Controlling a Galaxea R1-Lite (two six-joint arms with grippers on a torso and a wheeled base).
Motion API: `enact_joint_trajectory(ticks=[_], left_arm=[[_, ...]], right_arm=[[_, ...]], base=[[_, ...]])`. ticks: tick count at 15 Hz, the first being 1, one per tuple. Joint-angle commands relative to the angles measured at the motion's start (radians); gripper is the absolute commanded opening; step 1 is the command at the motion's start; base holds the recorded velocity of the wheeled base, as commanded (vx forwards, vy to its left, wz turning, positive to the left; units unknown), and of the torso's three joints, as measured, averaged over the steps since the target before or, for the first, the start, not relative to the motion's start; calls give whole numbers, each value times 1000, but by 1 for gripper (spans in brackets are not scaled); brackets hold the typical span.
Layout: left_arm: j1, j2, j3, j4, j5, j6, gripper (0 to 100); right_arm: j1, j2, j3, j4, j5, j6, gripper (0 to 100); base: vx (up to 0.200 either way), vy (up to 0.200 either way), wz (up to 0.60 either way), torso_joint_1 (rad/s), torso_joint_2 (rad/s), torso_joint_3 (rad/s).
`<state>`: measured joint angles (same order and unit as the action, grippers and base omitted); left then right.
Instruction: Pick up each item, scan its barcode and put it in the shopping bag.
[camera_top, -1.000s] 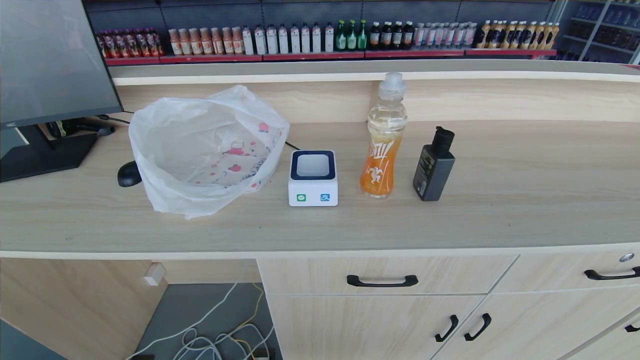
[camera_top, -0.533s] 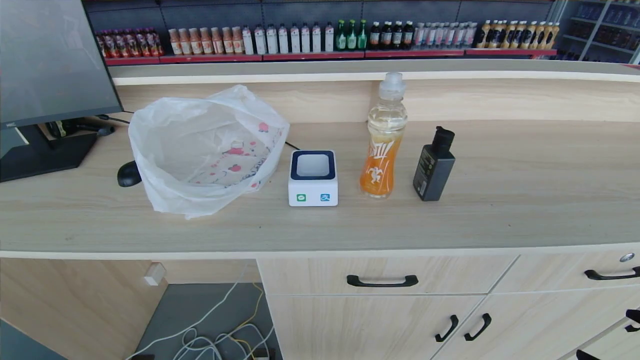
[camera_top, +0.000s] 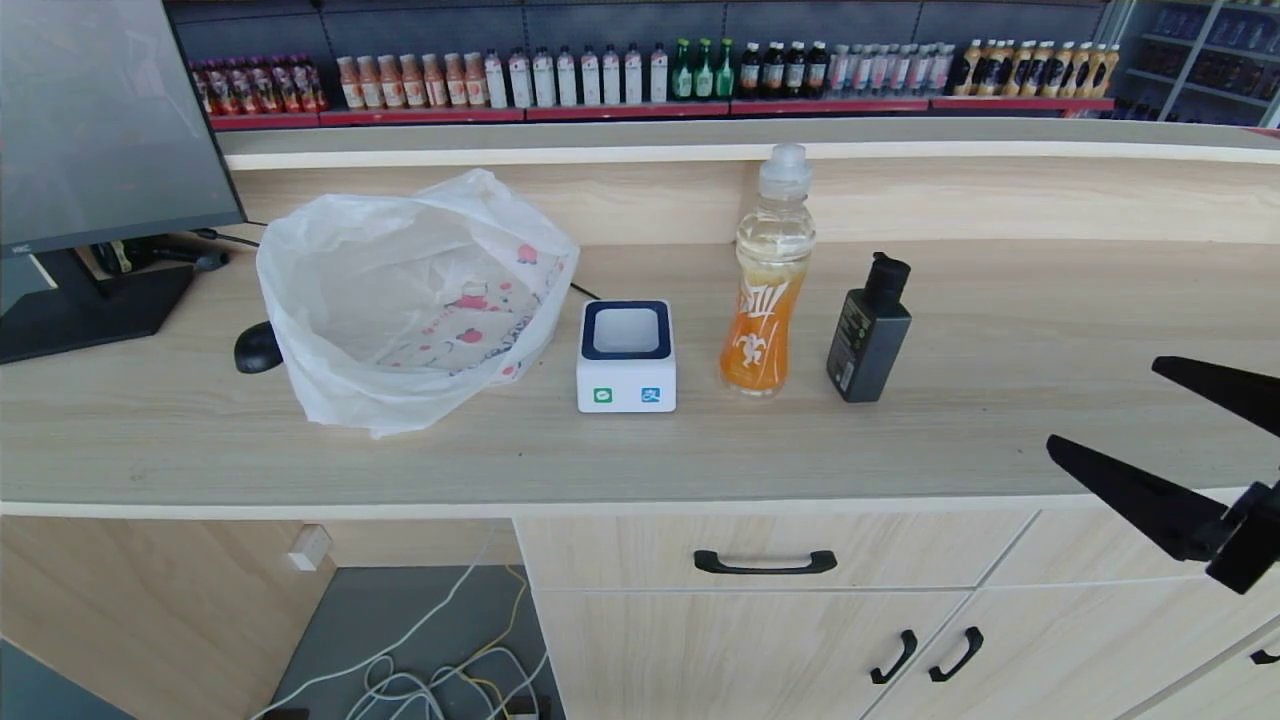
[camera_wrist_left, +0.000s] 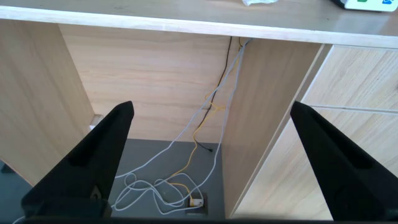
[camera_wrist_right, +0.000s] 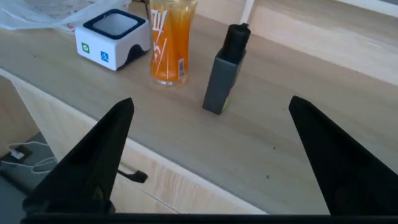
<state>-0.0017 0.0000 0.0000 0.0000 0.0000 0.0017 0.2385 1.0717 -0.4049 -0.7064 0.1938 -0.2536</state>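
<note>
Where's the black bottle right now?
Head view: black bottle stands upright on the counter, just right of the orange bottle, not touching it.

Pale wood-grain counter (camera_top: 1000, 430), smooth and matt. Thin, crinkled, translucent white plastic for the shopping bag (camera_top: 400, 300), faintly shiny. Smooth, glossy white plastic on the scanner (camera_top: 626, 385), dark blue around its top window. Clear, glossy plastic on the orange drink bottle (camera_top: 765, 300). Matt dark grey plastic on the pump bottle (camera_top: 866, 345). Matt black on the right gripper (camera_top: 1102, 401) and left gripper (camera_wrist_left: 211, 106).
</note>
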Motion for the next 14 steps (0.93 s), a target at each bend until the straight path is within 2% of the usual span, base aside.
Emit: enact_joint_trajectory(ticks=[1,2,3,4,6,8,11,14], left_arm=[[0,0,0,0,0,0,100],[0,0,0,0,0,0,100],[0,0,0,0,0,0,100],[0,0,0,0,0,0,100],[0,0,0,0,0,0,100],[0,0,0,0,0,0,100],[0,0,0,0,0,0,100],[0,0,0,0,0,0,100]], right_arm=[[15,188,5,-177,-2,40,100],[15,220,-2,-263,-28,53,100],[61,267,-18,-374,-100,62,100],[93,287,-22,-415,-126,76,100],[263,406,-83,-593,-307,108,100],[335,487,-170,-625,-387,108,100],[344,570,-282,-627,-407,106,100],[344,610,-322,-624,-447,128,100]], base=[[0,0,0,0,0,0],[0,0,0,0,0,0],[0,0,0,0,0,0],[0,0,0,0,0,0],[0,0,0,0,0,0],[0,0,0,0,0,0],[0,0,0,0,0,0],[0,0,0,0,0,0]])
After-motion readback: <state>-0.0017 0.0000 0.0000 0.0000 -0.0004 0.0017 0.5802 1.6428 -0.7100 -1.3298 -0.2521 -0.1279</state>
